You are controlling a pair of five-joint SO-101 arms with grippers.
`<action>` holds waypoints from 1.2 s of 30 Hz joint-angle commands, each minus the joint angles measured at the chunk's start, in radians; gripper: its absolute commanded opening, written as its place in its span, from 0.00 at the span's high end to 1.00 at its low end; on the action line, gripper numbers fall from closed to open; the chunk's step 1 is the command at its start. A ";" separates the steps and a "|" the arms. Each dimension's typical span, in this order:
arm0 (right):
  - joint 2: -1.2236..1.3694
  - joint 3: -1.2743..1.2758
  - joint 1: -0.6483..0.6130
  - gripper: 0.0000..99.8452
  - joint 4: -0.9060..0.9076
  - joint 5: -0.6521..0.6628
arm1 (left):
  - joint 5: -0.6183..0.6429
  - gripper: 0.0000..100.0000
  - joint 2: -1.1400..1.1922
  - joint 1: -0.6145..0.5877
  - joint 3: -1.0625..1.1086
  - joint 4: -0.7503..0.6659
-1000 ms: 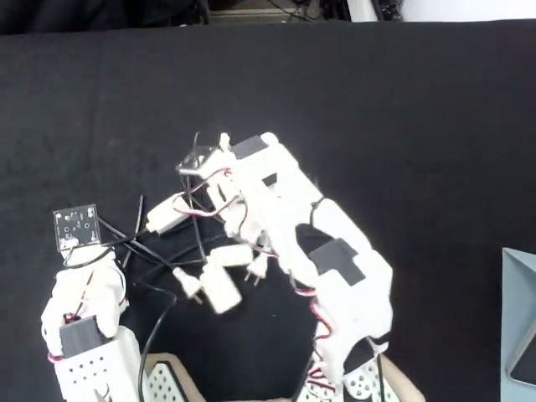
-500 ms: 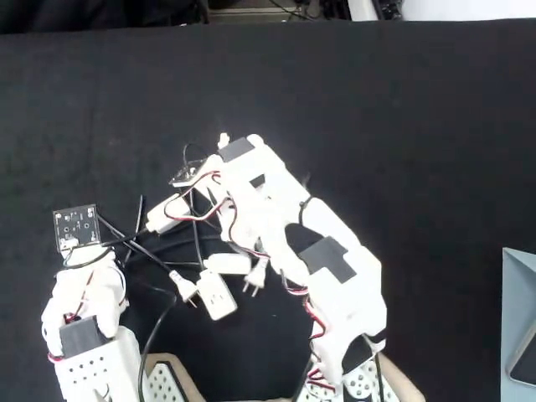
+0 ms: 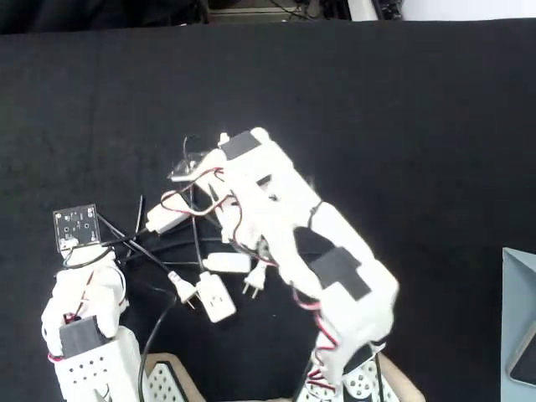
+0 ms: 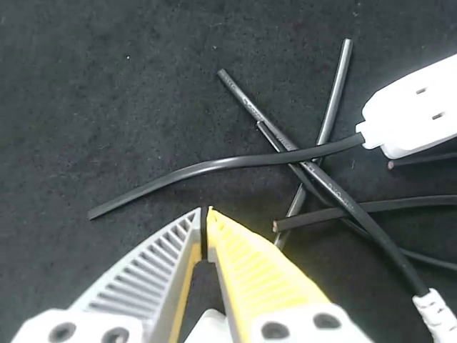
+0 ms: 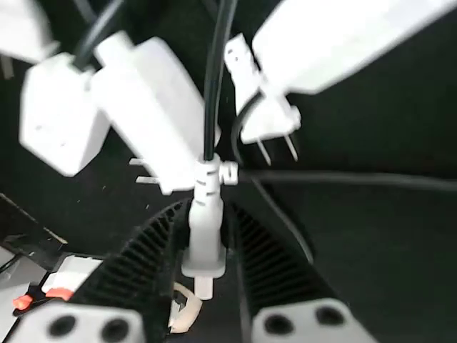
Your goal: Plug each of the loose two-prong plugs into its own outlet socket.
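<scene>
Right hand clamped on plug, arm shifted

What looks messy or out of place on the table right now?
The black cords lie crossed over one another in a tangle beside a white socket, and several end in bare cut stubs. Around the plug held in the right gripper, loose plugs point at odd angles.

The desk is plain black. The left tool has one grey ribbed finger, one yellow; beyond its tip lie black cords and a white socket. The right tool has ribbed black fingers flanking a white plug with a black cord.
</scene>
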 commanded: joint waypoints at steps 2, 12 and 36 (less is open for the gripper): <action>-0.226 -0.028 0.072 0.99 0.074 -0.017 | -0.006 0.97 -0.005 -0.008 0.018 -0.002; -0.435 0.272 0.457 0.99 -0.015 0.003 | -0.006 0.97 -0.005 -0.008 0.018 -0.002; -0.065 0.524 0.601 0.92 -0.362 0.160 | -0.006 0.97 -0.005 -0.008 0.018 -0.002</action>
